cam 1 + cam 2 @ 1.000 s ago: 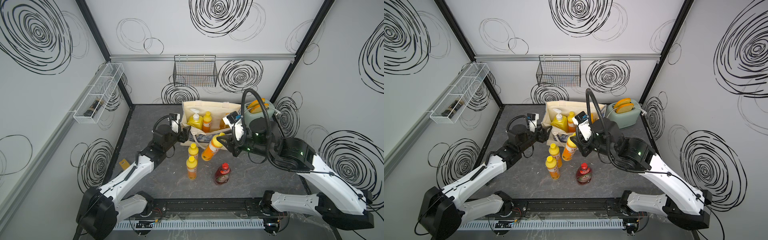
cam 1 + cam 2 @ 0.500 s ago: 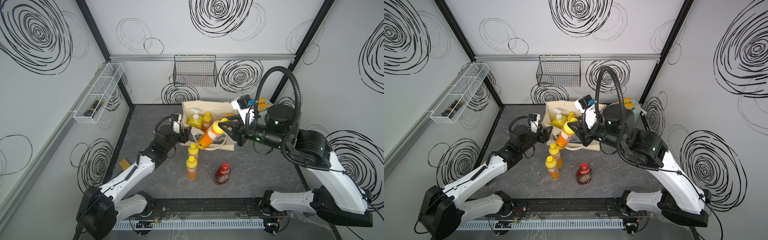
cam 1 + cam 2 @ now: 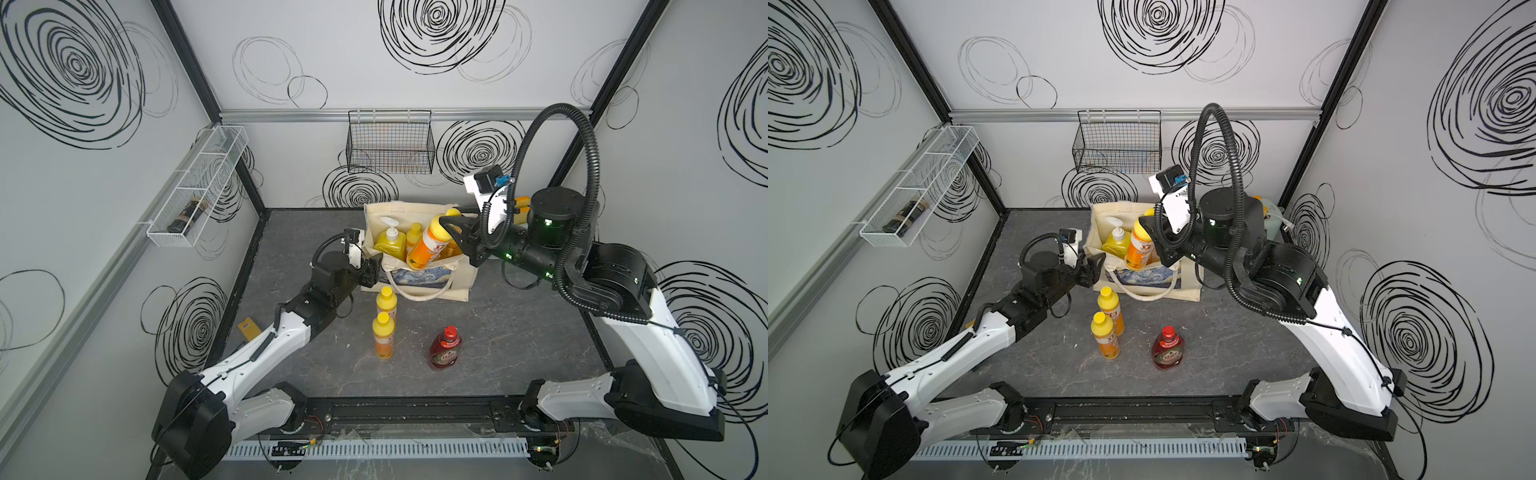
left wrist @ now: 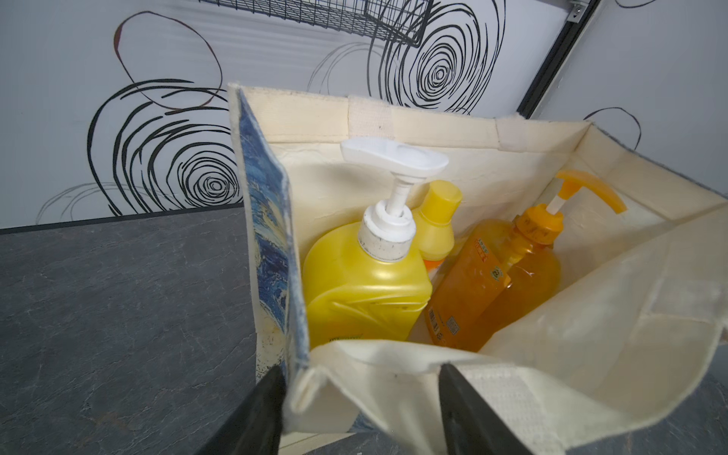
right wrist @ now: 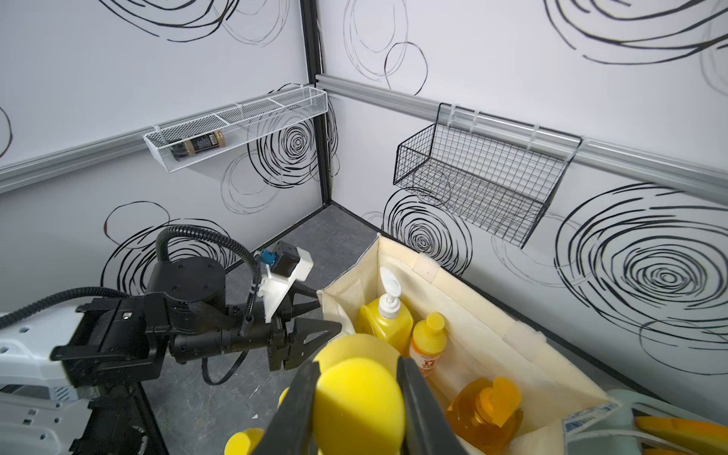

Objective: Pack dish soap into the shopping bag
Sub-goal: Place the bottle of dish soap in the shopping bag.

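The cream shopping bag point(image 3: 453, 286) with its blue print stands open at the back of the table. My right gripper point(image 3: 451, 226) is shut on the yellow cap point(image 5: 356, 394) of a small yellow dish soap bottle point(image 3: 428, 245), which hangs tilted over the bag's opening. Inside the bag are a yellow white-pump bottle point(image 4: 366, 283), a small yellow bottle point(image 4: 437, 220) and a clear orange pump bottle point(image 4: 492, 283). My left gripper point(image 4: 362, 378) is open, its jaws straddling the bag's front left corner. Two small yellow bottles point(image 3: 386, 301) point(image 3: 383, 340) and a red Fairy bottle point(image 3: 445, 349) stand on the table.
A black wire basket point(image 3: 390, 145) hangs on the back wall above the bag. A white mesh shelf point(image 3: 199, 191) with a dark jar is on the left wall. A pale green toaster point(image 3: 1273, 212) sits behind the right arm. A yellow card point(image 3: 249, 330) lies at the table's left edge.
My right gripper has carried the small yellow bottle up from in front of the bag and back over its opening. The left arm has barely moved.
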Robot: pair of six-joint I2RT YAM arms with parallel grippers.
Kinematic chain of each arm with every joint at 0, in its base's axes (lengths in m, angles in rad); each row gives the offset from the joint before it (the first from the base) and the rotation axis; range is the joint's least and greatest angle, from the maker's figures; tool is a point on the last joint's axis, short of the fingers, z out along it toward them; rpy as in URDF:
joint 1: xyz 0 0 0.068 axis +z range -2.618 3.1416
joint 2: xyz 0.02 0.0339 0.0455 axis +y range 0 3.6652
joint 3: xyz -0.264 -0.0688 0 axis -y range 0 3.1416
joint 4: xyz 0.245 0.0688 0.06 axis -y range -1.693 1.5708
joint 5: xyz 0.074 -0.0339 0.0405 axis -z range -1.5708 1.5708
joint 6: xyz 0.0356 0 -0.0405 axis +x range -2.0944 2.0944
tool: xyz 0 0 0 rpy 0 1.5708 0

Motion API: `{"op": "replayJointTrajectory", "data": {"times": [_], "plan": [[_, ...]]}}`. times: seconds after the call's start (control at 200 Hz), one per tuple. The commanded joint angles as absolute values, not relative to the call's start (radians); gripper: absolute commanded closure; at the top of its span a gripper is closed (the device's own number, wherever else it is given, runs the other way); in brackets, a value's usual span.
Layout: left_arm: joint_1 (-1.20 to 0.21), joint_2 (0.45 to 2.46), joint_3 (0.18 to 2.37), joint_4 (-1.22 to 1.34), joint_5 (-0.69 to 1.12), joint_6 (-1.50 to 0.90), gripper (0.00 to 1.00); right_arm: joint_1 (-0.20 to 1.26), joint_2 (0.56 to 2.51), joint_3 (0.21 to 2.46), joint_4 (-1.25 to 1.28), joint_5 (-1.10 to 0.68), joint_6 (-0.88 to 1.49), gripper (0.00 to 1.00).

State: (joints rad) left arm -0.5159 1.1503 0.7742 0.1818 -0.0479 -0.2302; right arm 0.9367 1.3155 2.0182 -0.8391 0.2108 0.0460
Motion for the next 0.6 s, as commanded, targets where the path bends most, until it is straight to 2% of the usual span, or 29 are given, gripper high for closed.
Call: {"op": "replayJointTrajectory", "data": {"times": [0.0, 0.17, 0.595], "plan": [[-0.534, 1.155, 0.795, 0.198, -0.060, -0.209, 0.36, 0.918, 1.313, 2.078, -0.715, 0.289, 0.000, 1.00], [-0.537, 1.136, 0.783, 0.212, -0.072, -0.207, 0.39, 0.870, 1.359, 2.045, -0.703, 0.321, -0.026, 1.00], [-0.538, 1.117, 0.770, 0.231, -0.075, -0.203, 0.43, 0.717, 1.445, 1.981, -0.615, 0.111, -0.024, 1.00]]}}
